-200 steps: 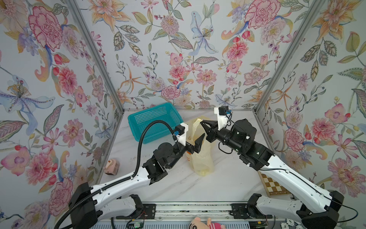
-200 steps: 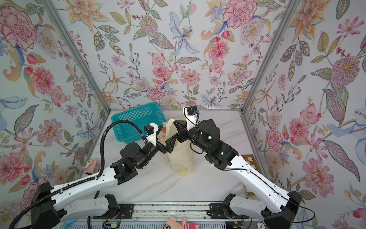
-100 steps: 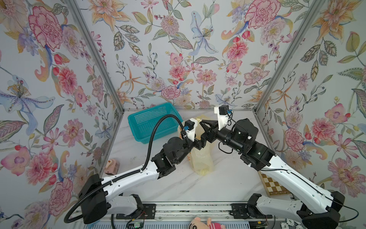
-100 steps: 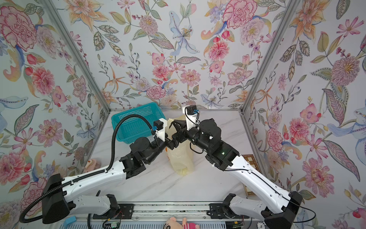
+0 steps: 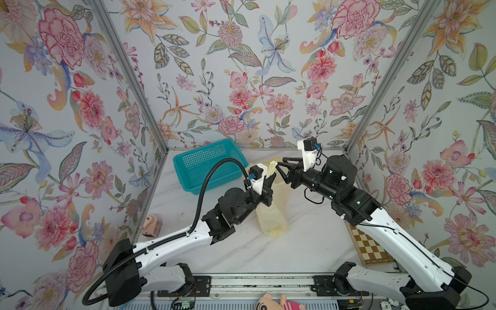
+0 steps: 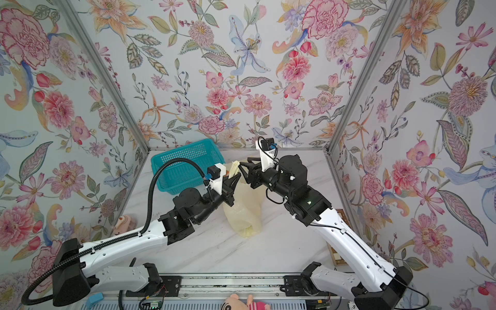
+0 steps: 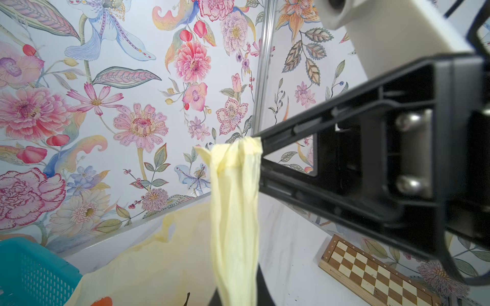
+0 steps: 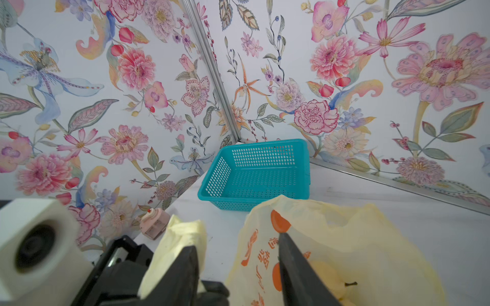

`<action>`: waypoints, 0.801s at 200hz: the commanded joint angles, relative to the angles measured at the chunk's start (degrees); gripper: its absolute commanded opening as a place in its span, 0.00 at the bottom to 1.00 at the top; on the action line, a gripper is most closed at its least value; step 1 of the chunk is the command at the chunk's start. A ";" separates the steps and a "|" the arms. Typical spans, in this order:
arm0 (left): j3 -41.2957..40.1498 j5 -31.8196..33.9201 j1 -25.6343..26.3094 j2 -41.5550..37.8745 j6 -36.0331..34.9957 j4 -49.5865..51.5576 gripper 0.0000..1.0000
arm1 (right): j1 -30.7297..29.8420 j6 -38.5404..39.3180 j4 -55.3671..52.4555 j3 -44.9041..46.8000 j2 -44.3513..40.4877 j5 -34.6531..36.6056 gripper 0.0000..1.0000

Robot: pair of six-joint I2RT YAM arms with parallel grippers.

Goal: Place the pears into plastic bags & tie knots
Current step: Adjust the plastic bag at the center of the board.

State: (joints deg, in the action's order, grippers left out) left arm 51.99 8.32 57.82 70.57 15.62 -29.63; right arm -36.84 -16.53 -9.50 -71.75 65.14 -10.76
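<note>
The pale-yellow plastic bag [image 5: 271,214] [image 6: 243,212] with orange print [image 8: 344,238] stands on the marble table. A pear [image 8: 326,275] shows in its open mouth; other pears are hidden. One bunched handle strip [image 5: 271,167] [image 7: 234,212] [image 8: 183,233] rises from the bag. My left gripper [image 5: 271,178] [image 6: 234,178] [image 7: 238,296] is shut on this strip from below. My right gripper [image 5: 279,162] [image 6: 243,162] [image 8: 236,241] is open beside the strip's top, one finger against it and the other over the bag. No knot is in view.
A teal mesh basket [image 5: 204,166] [image 8: 254,174] stands at the back left, close behind the left wrist. A chessboard [image 5: 371,248] [image 7: 376,273] lies by the right wall. A pinkish toy [image 5: 151,224] sits by the left wall, a plush toy [image 5: 273,304] at the front rail.
My left gripper moved to the handle strip and shut on it. My right gripper, shut on that strip before, has opened and let it go.
</note>
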 commanded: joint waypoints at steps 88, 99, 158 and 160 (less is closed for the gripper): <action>-10.04 3.48 -0.37 -6.51 4.29 6.37 0.00 | 19.46 2.48 -0.27 -13.04 20.26 -41.86 0.65; -9.10 6.41 -0.73 -6.43 4.86 8.14 0.00 | 20.56 2.16 -0.28 -11.96 19.16 -45.37 0.66; -8.38 1.17 -2.53 -6.41 4.11 8.71 0.00 | 20.61 10.54 0.44 -5.98 13.97 -34.82 0.81; -8.56 0.89 -2.54 -6.49 4.15 8.56 0.00 | 20.61 10.77 -0.06 -6.49 14.53 -34.51 0.81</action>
State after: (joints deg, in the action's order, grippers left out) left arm 43.16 13.23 55.88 64.97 19.97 -20.51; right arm -15.51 -10.26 -10.57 -77.76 78.26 -51.57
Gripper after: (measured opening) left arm 0.049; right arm 0.809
